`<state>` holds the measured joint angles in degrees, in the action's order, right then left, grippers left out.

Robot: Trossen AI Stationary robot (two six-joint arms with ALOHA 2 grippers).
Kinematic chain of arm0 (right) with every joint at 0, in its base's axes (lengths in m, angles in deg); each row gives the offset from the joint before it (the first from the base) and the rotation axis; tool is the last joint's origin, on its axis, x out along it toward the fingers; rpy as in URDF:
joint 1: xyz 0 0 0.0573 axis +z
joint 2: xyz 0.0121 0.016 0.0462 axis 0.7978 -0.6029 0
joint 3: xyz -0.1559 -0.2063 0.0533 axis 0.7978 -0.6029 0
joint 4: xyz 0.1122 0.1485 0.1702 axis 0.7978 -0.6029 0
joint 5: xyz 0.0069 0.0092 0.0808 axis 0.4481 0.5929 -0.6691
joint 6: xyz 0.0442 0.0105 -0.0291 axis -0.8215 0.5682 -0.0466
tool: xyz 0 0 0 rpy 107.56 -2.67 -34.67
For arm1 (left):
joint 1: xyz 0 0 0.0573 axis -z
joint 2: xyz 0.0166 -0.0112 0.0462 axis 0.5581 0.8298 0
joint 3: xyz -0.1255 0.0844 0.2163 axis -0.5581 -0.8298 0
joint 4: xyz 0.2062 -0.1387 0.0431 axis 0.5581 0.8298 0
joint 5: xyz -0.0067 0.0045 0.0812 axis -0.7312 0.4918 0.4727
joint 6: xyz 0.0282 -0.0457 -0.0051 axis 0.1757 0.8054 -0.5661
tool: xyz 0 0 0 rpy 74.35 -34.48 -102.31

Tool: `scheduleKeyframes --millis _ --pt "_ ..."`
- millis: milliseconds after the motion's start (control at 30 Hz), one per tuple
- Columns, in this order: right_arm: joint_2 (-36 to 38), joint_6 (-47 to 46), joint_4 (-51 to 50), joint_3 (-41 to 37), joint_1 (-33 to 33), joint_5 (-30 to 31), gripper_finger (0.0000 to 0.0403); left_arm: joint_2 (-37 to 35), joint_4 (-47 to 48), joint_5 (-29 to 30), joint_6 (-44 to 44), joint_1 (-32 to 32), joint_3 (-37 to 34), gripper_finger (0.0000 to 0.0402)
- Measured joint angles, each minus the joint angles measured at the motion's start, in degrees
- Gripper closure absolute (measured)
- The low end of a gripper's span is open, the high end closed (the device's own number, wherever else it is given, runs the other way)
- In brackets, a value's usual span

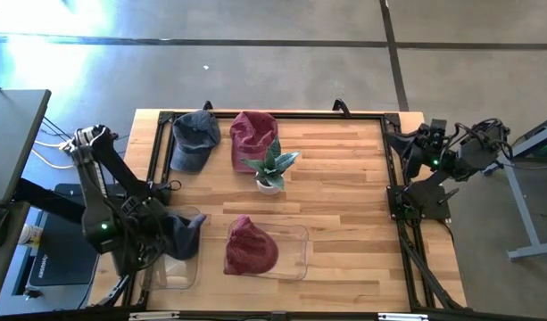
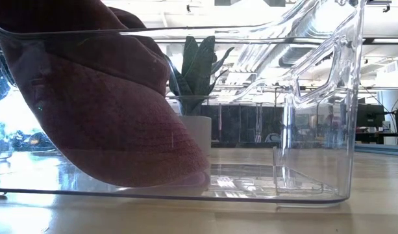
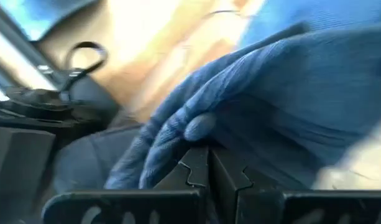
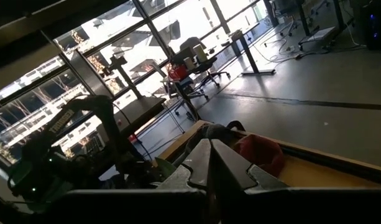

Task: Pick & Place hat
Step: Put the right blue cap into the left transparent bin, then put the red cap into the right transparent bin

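A blue-grey hat (image 1: 184, 230) sits at my left gripper (image 1: 162, 235), over the far part of the left clear bin (image 1: 177, 267). In the left wrist view its ribbed blue cloth (image 3: 289, 93) fills the picture ahead of my shut left gripper (image 3: 209, 165). A maroon hat (image 1: 249, 247) lies inside the right clear bin (image 1: 295, 254), and the low view shows it (image 2: 108, 117) resting on the bin's floor. A dark blue cap (image 1: 194, 138) and a maroon cap (image 1: 253, 135) lie at the table's far side. My right gripper (image 4: 210, 158) waits shut at the table's right edge (image 1: 425, 147). My left gripper pinches a bunched fold of the blue-grey hat's cloth (image 3: 199, 127) between its two fingers, coming from the table's left side. The hat spreads out beyond the fingertips over the left bin; whether it rests on the bin, I cannot tell.
A green plant in a white pot (image 1: 271, 171) stands mid-table between the far caps and the bins. A black frame (image 1: 282, 116) runs round the wooden table. Bare wood lies on the table's right half (image 1: 344, 196).
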<state>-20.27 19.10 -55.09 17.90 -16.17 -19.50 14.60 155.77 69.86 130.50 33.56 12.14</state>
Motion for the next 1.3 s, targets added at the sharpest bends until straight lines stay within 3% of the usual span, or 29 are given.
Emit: scheduleKeyframes --millis 167,233,300,433,533,833,967,1100,1300 --pt "0.0 0.6 0.0 0.0 0.0 1.2 0.0396 -0.2 -0.1 0.5 -2.5 0.0 8.8 0.0400" --pt "0.0 1.0 0.0 0.0 0.0 1.7 0.0396 -0.2 -0.1 3.5 -2.5 0.0 11.6 0.0400" --pt "0.0 1.8 0.0 0.0 0.0 1.8 0.0396 -0.2 -0.1 9.6 -1.9 0.0 13.8 0.0399" --pt "0.0 2.0 -0.3 0.0 0.0 1.8 0.0396 -0.2 -0.4 27.5 -1.4 -1.2 16.0 0.0399" --pt "-0.7 2.0 -0.2 0.0 0.0 1.6 0.0396 -0.2 0.0 31.4 -1.7 -6.8 16.9 0.0399" --pt "-3.7 2.0 -0.2 0.0 -0.8 -1.7 0.0396 -0.2 -5.7 19.5 -27.4 -33.6 17.9 0.0399" --pt "-4.2 2.0 -0.1 0.0 -2.3 -4.6 0.0396 -0.2 -7.6 11.2 -39.3 -47.5 17.9 0.0393" --pt "-4.1 2.7 -0.2 0.0 -3.5 -6.3 0.0396 -0.3 -13.3 0.8 -51.9 -61.8 17.2 0.0351" --pt "-4.0 6.7 -0.2 0.0 -5.3 -7.0 0.0396 0.1 -25.3 -14.5 -67.5 -78.9 11.4 0.0252"
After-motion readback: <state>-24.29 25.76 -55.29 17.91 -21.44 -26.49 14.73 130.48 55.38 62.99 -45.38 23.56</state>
